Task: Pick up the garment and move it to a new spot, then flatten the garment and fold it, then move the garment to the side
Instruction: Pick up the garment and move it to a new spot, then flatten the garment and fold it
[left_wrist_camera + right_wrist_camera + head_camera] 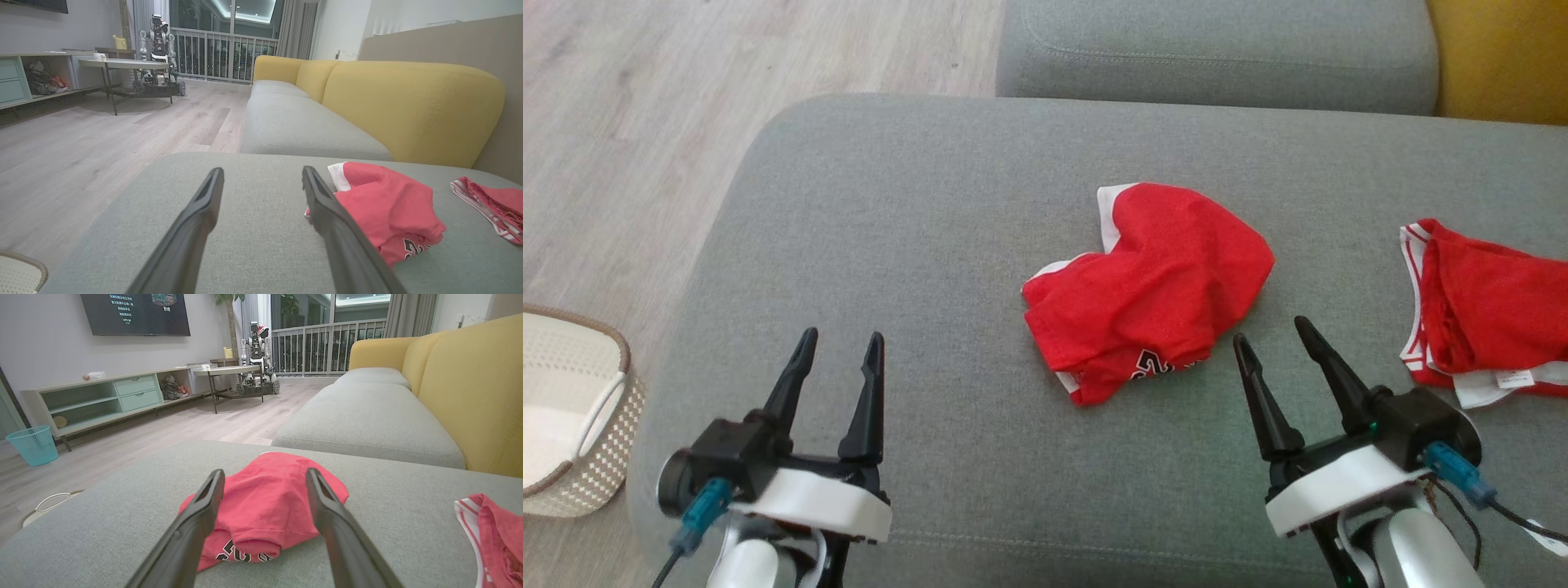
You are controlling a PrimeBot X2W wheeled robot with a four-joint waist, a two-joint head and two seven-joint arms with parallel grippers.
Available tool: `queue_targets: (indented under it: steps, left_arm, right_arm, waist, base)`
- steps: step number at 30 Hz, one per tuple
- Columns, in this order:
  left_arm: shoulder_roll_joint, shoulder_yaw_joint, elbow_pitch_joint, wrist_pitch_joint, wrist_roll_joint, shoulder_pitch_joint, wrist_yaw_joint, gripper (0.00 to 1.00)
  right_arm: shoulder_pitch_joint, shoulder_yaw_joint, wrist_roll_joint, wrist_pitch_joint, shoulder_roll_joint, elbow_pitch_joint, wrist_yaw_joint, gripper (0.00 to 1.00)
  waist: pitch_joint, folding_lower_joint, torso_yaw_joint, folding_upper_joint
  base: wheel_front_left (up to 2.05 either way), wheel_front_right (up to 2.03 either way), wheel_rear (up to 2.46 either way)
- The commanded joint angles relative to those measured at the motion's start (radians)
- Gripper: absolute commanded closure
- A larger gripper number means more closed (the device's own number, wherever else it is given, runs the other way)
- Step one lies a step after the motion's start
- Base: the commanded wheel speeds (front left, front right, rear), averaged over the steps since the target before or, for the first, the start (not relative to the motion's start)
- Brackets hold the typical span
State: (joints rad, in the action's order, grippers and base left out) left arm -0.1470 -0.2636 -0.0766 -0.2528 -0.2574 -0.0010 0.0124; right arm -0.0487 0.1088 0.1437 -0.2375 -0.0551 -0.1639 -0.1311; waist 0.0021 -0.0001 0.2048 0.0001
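A red garment (1147, 286) is seen crumpled in a heap in the middle of the grey sofa seat (890, 245). The left claw (842, 336) is held wide apart over the seat, well apart from the heap, and nothing is gripped. The right claw (1271, 331) is also spread apart and empty, just beside the heap's near edge. A second red garment (1486, 327) is laid further right. A white basket (572, 408) is placed on the floor (621, 122) at the left.

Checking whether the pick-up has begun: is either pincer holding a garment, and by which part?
Nothing is held. The left pincer and right pincer both stand open over the grey cushion, clear of the crumpled red garment.
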Motion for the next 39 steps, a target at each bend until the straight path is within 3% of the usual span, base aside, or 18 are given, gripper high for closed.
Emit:
queue_targets:
  steps: [1,10,16,26,35,36,37,39]
  left_arm:
    - [0.005,0.050,0.042,-0.009,0.015,-0.032,-0.011,0.00]
    - [0.066,0.091,0.045,-0.009,0.061,-0.032,-0.079,0.00]
    - [0.089,0.072,-0.003,-0.009,0.062,-0.046,-0.101,0.00]
    - [0.096,0.038,-0.039,-0.009,0.030,-0.064,-0.101,0.00]
    - [0.097,0.000,-0.042,-0.009,-0.004,-0.079,-0.080,0.00]
    - [0.097,-0.004,-0.042,-0.009,-0.007,-0.079,-0.077,0.00]
    - [0.097,-0.006,-0.041,-0.009,-0.009,-0.079,-0.074,0.00]
    - [0.097,-0.010,-0.041,-0.009,-0.011,-0.080,-0.072,0.00]
  right_arm:
    - [-0.019,0.026,0.010,-0.003,0.005,0.026,0.000,0.00]
    - [-0.092,0.106,0.005,0.062,0.005,-0.009,0.000,0.00]
    - [-0.209,0.151,0.018,0.100,0.005,-0.125,0.000,0.00]
    - [-0.372,0.052,-0.074,0.129,0.005,-0.427,0.000,0.00]
    - [-0.442,-0.017,-0.129,0.107,0.005,-0.579,0.000,0.00]
    - [-0.449,-0.020,-0.135,0.107,0.005,-0.595,0.000,0.56]
    - [-0.456,-0.026,-0.144,0.108,0.005,-0.610,0.000,1.00]
    - [-0.469,-0.040,-0.162,0.105,0.005,-0.635,0.000,1.00]
  waist:
    - [-0.002,0.0001,0.002,-0.0001]
    - [0.035,0.0001,0.034,-0.0001]
    - [0.073,0.0001,0.102,-0.0001]
    - [0.113,0.0001,0.225,-0.0001]
    - [0.132,0.0001,0.296,-0.0001]
    - [0.133,0.0001,0.300,-0.0001]
    - [0.134,0.0001,0.304,-0.0001]
    - [0.135,0.0001,0.310,-0.0001]
  base:
    - [0.00,0.00,0.00]
    - [0.00,0.00,0.00]
    - [0.00,0.00,0.00]
    - [0.00,0.00,0.00]
    - [0.00,0.00,0.00]
    - [0.00,0.00,0.00]
    - [0.00,0.00,0.00]
    - [0.00,0.00,0.00]
